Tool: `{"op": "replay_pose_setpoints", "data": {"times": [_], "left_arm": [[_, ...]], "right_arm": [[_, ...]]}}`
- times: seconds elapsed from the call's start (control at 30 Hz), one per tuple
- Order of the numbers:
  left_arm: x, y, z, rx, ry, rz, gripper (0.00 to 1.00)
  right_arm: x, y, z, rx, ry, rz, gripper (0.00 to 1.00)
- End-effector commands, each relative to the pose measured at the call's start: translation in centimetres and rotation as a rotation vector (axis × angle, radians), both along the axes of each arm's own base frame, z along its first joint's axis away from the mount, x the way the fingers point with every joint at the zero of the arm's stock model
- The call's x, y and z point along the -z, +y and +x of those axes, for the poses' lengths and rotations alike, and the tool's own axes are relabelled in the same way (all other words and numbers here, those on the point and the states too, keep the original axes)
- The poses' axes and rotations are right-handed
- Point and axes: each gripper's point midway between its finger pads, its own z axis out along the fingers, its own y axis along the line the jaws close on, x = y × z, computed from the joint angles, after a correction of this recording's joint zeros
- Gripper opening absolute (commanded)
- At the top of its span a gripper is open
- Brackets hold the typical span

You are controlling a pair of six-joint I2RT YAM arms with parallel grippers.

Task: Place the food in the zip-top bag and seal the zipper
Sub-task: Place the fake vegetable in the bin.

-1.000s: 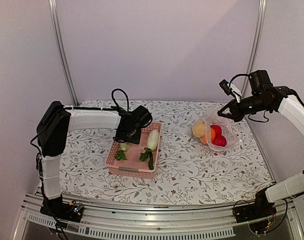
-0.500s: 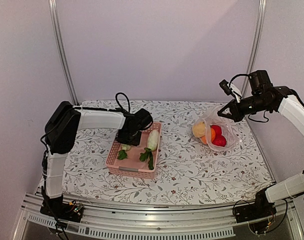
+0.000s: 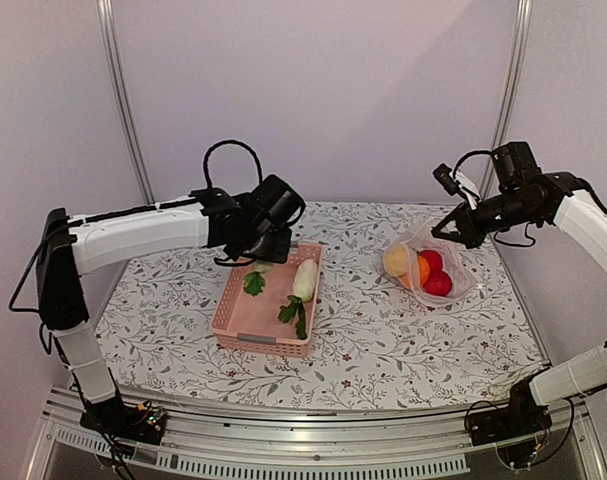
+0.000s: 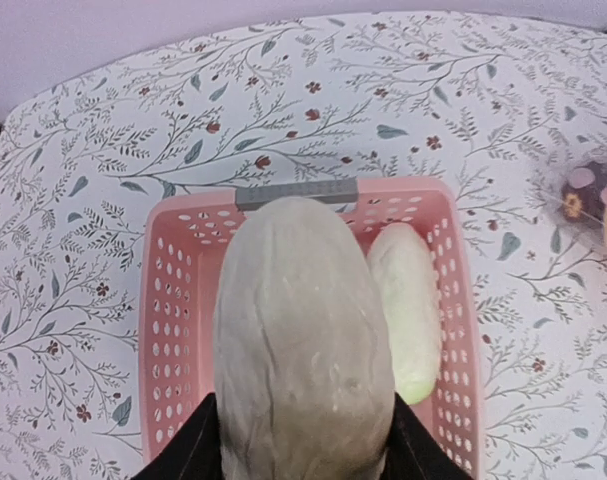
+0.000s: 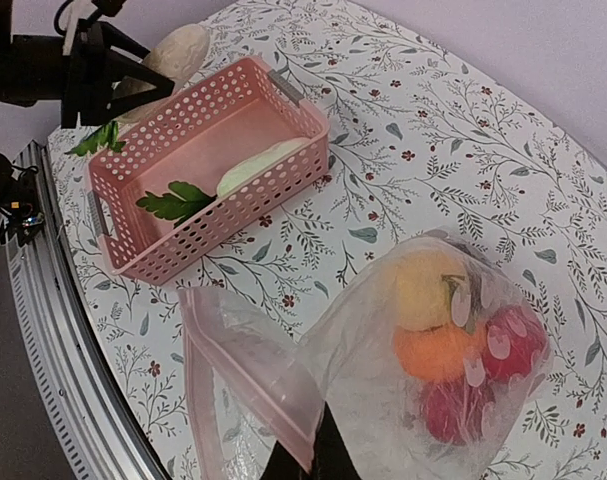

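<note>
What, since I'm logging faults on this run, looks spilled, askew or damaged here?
Nothing stands out. The left gripper grips one radish over the pink basket, where the second radish lies. The right gripper holds the zip-top bag by its mouth, fruit inside; nothing lies spilled on the table.

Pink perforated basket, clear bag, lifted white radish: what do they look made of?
Pink perforated basket: rigid moulded plastic, semi-matte; regular rows of holes, straight walls.
Clear bag: thin soft plastic film, glossy; it creases, and the fruit shows through.
White radish: probably foam or soft plastic, matte; faint lengthwise grooves, no shine. The look alone cannot confirm it.
</note>
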Motion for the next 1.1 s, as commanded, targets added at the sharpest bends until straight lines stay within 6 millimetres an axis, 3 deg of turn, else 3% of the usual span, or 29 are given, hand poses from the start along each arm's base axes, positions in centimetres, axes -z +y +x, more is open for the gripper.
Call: {"op": "replay_pose_setpoints", "data": {"times": [0.0, 0.2, 0.37, 0.53, 0.77, 1.07], "left_arm": [[-6.1, -4.6, -2.8, 0.198, -0.159, -0.144, 0.28], [-15.7, -10.5, -8.4, 0.531, -0.414, -0.402, 0.27], [-21.5, -13.6, -13.0, 0.737, -0.576, -0.528, 0.27], [-24.0, -16.3, -16.7, 0.881, -0.654, -0.545, 0.27], [-26.4, -19.9, -23.5, 1.168, -0.820, -0.586, 0.27], [-26.5, -24.3, -27.4, 1.431, -0.933, -0.641, 0.31]], "right_arm": [[-0.3, 0.7, -0.8, -0.039, 0.008, -0.012, 0.00], [-2.0, 1.7, -1.8, -0.094, 0.022, 0.015, 0.00], [-3.4, 2.3, -2.8, -0.131, 0.024, 0.040, 0.00], [-4.4, 2.6, -3.9, -0.160, 0.029, 0.051, 0.00], [-5.0, 3.3, -5.7, -0.225, 0.056, 0.090, 0.00], [-4.9, 4.0, -6.1, -0.262, 0.089, 0.114, 0.00]]}}
